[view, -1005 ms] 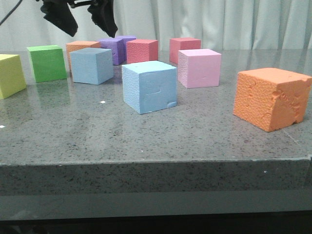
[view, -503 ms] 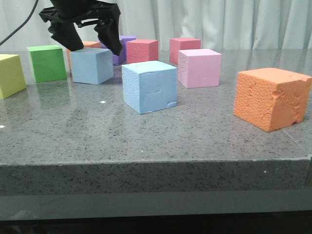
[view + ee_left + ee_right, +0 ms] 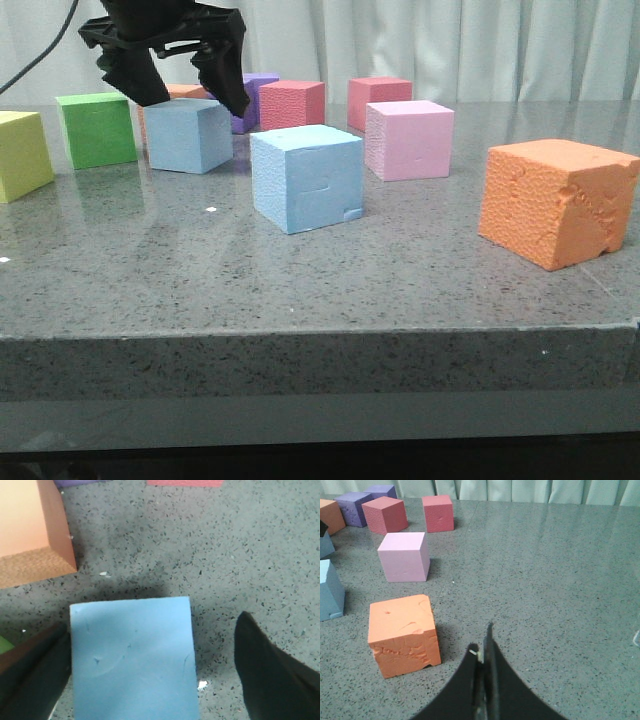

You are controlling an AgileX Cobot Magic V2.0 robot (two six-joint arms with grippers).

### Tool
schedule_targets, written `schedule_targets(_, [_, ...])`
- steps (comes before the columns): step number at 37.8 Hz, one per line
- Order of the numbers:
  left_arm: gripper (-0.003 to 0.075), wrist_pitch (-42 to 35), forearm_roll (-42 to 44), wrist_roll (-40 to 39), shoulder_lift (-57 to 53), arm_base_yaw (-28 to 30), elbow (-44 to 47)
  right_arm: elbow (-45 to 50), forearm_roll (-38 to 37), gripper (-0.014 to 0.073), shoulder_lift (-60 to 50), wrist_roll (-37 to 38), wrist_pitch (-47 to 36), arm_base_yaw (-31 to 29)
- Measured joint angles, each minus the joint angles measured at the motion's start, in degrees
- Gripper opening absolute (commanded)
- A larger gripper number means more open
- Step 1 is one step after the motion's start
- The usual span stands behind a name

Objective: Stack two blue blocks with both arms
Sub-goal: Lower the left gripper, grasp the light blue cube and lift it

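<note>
Left gripper (image 3: 180,95), jaws spread, poised over the smoother blue block (image 3: 187,135), one finger down each side; block far left on the grey table (image 3: 300,290), just in front of an orange cube (image 3: 30,530). Scored blue block (image 3: 306,177) at centre, open tabletop before it to the front edge. Seen only from the right wrist: right gripper (image 3: 482,655), fingers pressed together, above bare table beside the large orange cube (image 3: 404,634).
</note>
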Motion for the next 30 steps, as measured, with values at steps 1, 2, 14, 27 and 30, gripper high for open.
schedule_targets(1, [0.0615,0.00,0.00,0.00,0.00,0.00,0.00,0.00,0.00,-0.0067,0.00,0.00,0.00,0.00])
schedule_targets(2, [0.0610,0.00,0.00,0.00,0.00,0.00,0.00,0.00,0.00,-0.0067,0.00,0.00,0.00,0.00])
schedule_targets(14, [0.0414,0.00,0.22,0.00,0.00,0.00,0.00,0.00,0.00,-0.0067,0.00,0.00,0.00,0.00])
schedule_targets(27, [0.0322,0.00,0.31,0.00,0.00,0.00,-0.28,0.00,0.00,-0.0067,0.00,0.00,0.00,0.00])
schedule_targets(30, [0.0321,0.44,0.31,0.00,0.00,0.00,-0.72,0.00,0.00,-0.0067,0.00,0.00,0.00,0.00])
